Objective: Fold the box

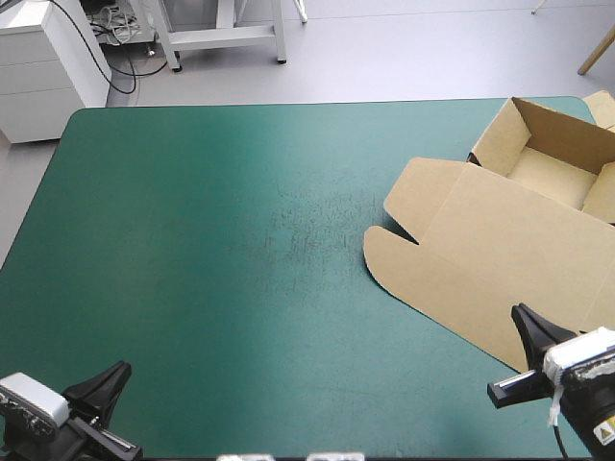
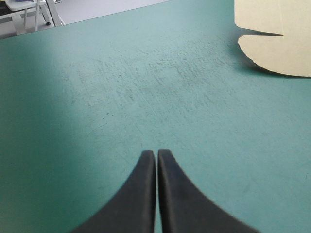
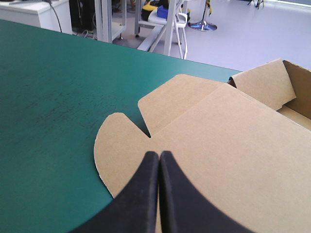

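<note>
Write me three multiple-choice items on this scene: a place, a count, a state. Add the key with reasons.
1. Where on the table is the box? A. near left B. centre C. far right
2. How many grippers are over the box? A. none B. one C. two
3. The box is: A. a flat sheet B. walls raised, lid flat C. crushed
Key: 1 C, it reaches the far right corner. 2 B, only the right gripper is above the lid; the left gripper is over bare table. 3 B, walls stand, lid lies flat.
</note>
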